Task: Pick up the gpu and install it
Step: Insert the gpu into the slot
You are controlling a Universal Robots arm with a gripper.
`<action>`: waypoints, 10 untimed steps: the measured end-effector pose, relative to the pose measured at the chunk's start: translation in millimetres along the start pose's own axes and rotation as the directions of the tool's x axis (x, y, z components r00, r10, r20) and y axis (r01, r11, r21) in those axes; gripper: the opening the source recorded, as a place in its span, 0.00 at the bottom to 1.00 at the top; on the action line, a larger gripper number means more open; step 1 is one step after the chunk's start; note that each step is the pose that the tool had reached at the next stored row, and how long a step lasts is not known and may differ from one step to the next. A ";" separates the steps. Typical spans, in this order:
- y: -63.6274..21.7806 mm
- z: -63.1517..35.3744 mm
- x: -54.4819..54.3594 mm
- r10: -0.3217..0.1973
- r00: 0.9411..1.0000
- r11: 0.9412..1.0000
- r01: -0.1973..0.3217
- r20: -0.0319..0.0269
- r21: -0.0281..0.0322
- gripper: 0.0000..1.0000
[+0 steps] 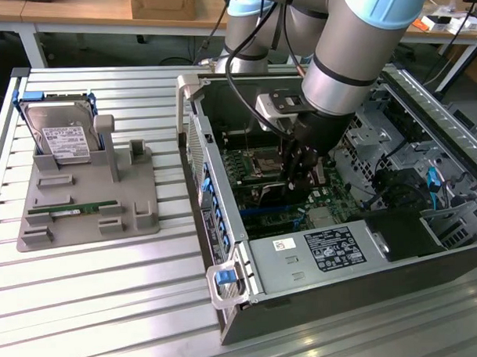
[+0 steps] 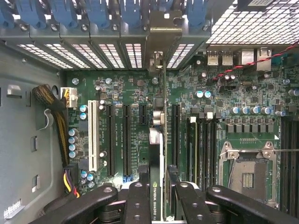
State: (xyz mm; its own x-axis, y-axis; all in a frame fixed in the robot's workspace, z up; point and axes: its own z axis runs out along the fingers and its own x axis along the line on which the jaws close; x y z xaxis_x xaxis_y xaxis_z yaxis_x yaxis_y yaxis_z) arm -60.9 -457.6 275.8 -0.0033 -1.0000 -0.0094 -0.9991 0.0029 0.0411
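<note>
The pincer [image 2: 158,198] grips the gpu [image 2: 157,154] edge-on between its fingers [image 2: 138,200], inside the open case [image 1: 225,249]. The card stands upright just beyond them, over the motherboard [image 2: 126,93] slots.

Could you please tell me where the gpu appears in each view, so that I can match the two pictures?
Exterior view: the gpu is a dark card under the claw, inside the open computer case.
Wrist view: seen edge-on, thin and upright between the claw's fingers, over the slots.
Shared landmark: the green motherboard.
</note>
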 end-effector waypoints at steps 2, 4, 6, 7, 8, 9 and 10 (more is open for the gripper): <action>0.0 0.6 0.0 0.000 1.000 1.000 0.000 -0.001 0.000 0.26; 0.0 0.9 0.0 0.000 1.000 1.000 0.000 -0.003 0.000 0.26; 0.0 1.2 0.0 0.000 1.000 1.000 0.000 -0.004 0.000 0.26; -0.1 1.6 0.0 0.000 1.000 1.000 0.000 -0.004 0.000 0.26; -0.1 2.1 0.0 0.000 1.000 1.000 0.000 -0.004 0.000 0.26; -0.1 2.4 0.0 0.000 1.000 1.000 0.000 -0.004 0.000 0.26; -0.1 2.6 0.0 0.000 1.000 1.000 0.000 -0.004 0.000 0.26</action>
State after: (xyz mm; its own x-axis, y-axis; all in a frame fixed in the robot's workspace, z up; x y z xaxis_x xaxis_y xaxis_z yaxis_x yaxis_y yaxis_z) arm -60.9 -457.7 273.2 -0.0033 -1.0000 -0.0055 -0.9991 0.0031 0.0411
